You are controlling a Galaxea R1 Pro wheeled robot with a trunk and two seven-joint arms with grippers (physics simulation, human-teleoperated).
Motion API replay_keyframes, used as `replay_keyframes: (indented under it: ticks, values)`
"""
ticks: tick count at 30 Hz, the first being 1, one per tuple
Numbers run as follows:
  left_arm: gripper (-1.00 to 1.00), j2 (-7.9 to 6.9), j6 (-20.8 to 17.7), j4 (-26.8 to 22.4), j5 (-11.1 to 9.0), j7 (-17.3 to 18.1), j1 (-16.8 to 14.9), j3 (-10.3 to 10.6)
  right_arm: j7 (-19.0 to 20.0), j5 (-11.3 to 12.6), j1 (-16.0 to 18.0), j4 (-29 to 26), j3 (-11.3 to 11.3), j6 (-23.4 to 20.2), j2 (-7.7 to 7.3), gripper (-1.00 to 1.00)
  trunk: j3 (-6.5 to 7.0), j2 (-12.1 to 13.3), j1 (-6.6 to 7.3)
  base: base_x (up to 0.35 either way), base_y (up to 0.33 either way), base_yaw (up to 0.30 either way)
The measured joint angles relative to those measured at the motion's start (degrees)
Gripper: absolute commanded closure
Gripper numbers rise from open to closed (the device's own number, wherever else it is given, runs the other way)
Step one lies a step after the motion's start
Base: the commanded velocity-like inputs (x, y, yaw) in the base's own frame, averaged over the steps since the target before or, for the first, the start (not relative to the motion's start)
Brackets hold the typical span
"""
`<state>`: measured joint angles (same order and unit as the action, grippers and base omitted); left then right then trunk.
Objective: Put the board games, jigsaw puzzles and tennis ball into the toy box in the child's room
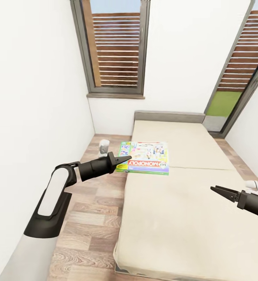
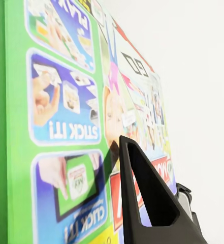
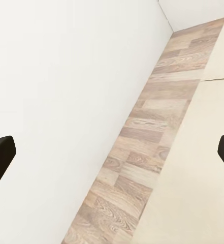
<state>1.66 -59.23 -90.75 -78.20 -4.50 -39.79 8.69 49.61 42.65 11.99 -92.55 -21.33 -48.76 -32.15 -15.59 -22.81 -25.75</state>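
Monopoly (image 1: 147, 157) was held up above the bed (image 1: 175, 218), at its left edge, overhanging the plank floor (image 1: 90, 218) a little. Our left hand (image 1: 126, 159) had its tip at the box's near left corner; in the left wrist view one finger (image 2: 147, 203) stood against the green-edged lid (image 2: 66, 127), and the hand gripped the box. Our right hand (image 1: 218, 190) hovered over the bed's right side, fingers wide apart and holding nothing.
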Motion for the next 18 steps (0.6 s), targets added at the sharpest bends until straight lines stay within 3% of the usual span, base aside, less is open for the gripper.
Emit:
replay_keyframes:
  ticks: [7, 18]
  values:
    - [1.0, 0.1, 0.06, 0.08, 0.14, -0.12, 0.09, 0.02, 0.02, 0.0, 0.0, 0.0, 0.0, 0.06, 0.0, -1.0, 0.64, 0.01, -0.01, -0.024, -0.012, -0.062]
    - [1.0, 0.08, 0.12, 0.16, 0.32, -0.24, 0.19, 0.07, 0.02, -0.01, 0.0, -0.01, 0.04, 0.08, 0.0, -1.0, 1.65, 0.01, -0.02, -0.177, -0.119, -0.028]
